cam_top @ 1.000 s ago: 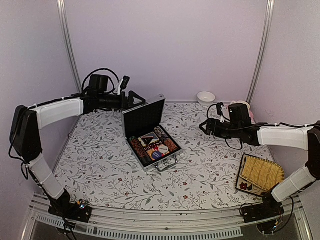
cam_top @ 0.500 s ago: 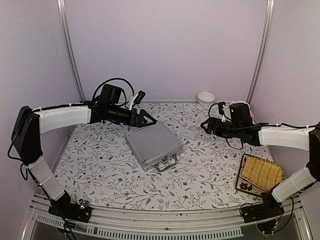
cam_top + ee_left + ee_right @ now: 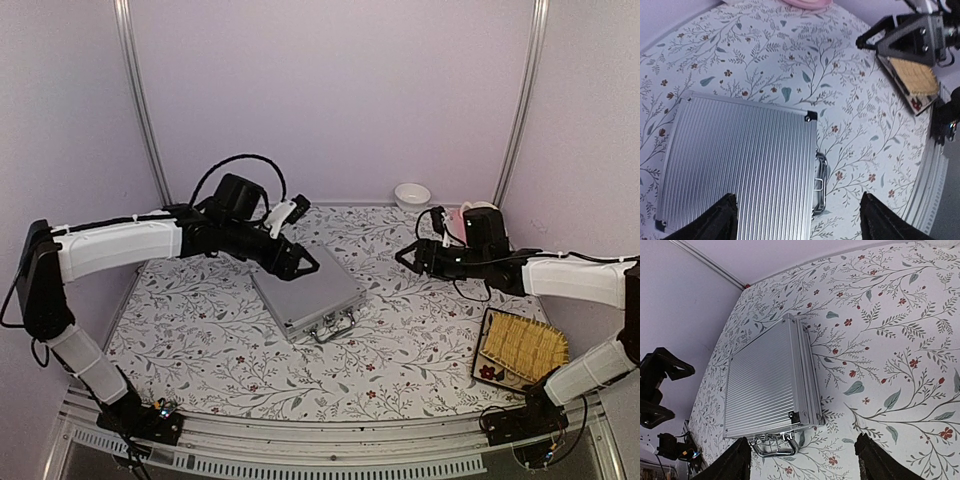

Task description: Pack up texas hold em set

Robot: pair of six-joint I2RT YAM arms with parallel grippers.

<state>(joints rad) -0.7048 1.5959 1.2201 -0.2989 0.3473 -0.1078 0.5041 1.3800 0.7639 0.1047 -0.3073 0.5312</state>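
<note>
The floral table (image 3: 200, 330) holds the silver briefcase (image 3: 305, 290), which lies flat near its middle with the lid down. The left gripper (image 3: 303, 262) hovers over the case's rear edge; its wrist view shows the fingers spread wide and empty. The right gripper (image 3: 405, 258), less wide open and also empty, points at the case from well apart. The yellow woven tray (image 3: 525, 347) sits at the front right. Only the top view catches the whole white bowl (image 3: 412, 193). The right wrist view shows the metal handle (image 3: 775, 446) most clearly, at the case's front edge.

A robot test booth in a lab — plain lilac walls (image 3: 330, 90), aluminium frame posts (image 3: 144, 100), a floral-covered table (image 3: 420, 330).
</note>
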